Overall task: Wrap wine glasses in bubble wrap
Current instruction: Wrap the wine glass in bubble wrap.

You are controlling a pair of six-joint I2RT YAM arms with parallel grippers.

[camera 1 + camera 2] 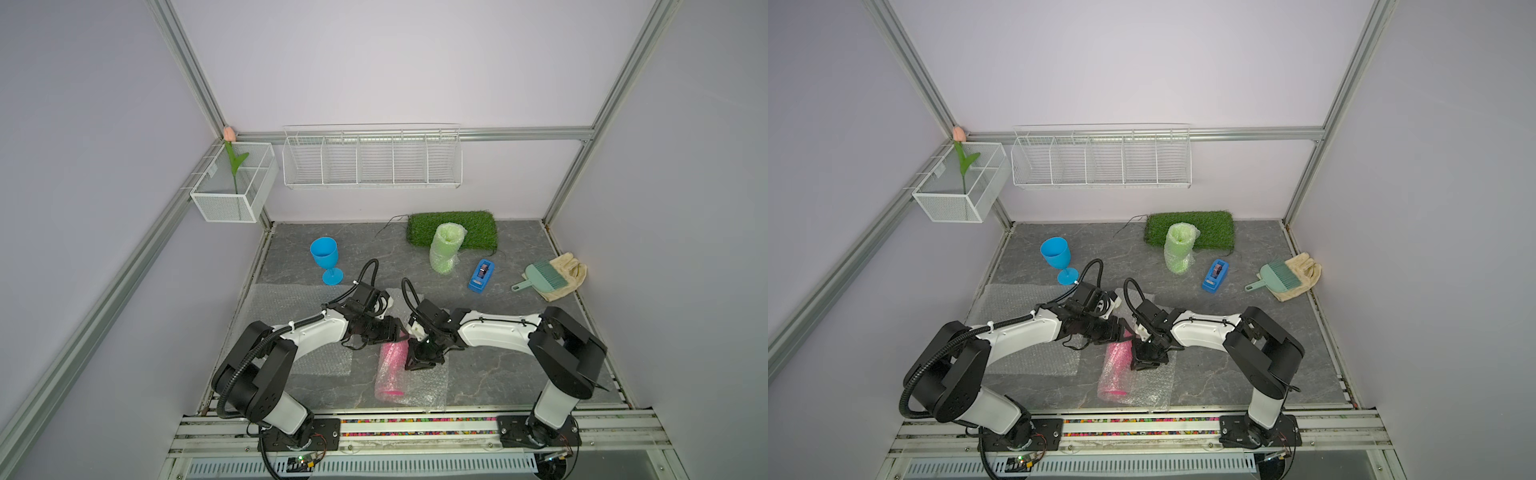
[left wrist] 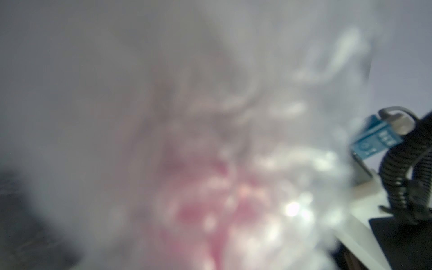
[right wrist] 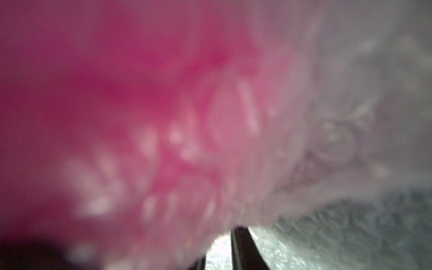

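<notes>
The right pincer (image 1: 419, 362) points down just beside the hot pink plastic stemmed goblet (image 1: 390, 368). It sits over the clear bubbled plastic sheet (image 1: 430, 388) that is rolled partly round the goblet. Its wrist view is mostly blur, so I cannot tell whether it is gripping the film. The left pincer (image 1: 400, 331) reaches in at the goblet's far end, and I cannot tell the state of its jaws either. The goblet lies on its side near the middle of the front edge of the grey stone-patterned table (image 1: 511, 374).

The step looks like closing the loose flap. One pincer should pin the roll while the other draws the film taut over it, or the goblet may roll and the wrap spring open.

Toward the left edge lies a second flat bubbled sheet (image 1: 282, 303). Behind it a blue plastic goblet (image 1: 326, 257) stands bare. A lime green goblet in bubble wrap (image 1: 444, 249) stands by the green artificial-grass mat (image 1: 473, 228) at the back edge, with a blue tape dispenser (image 1: 481, 275) near it.

A white mesh box (image 1: 224, 203) on the left wall holds an artificial pink tulip (image 1: 230, 134). A white wire rack (image 1: 372, 164) on the back wall shows nothing in its compartments.
</notes>
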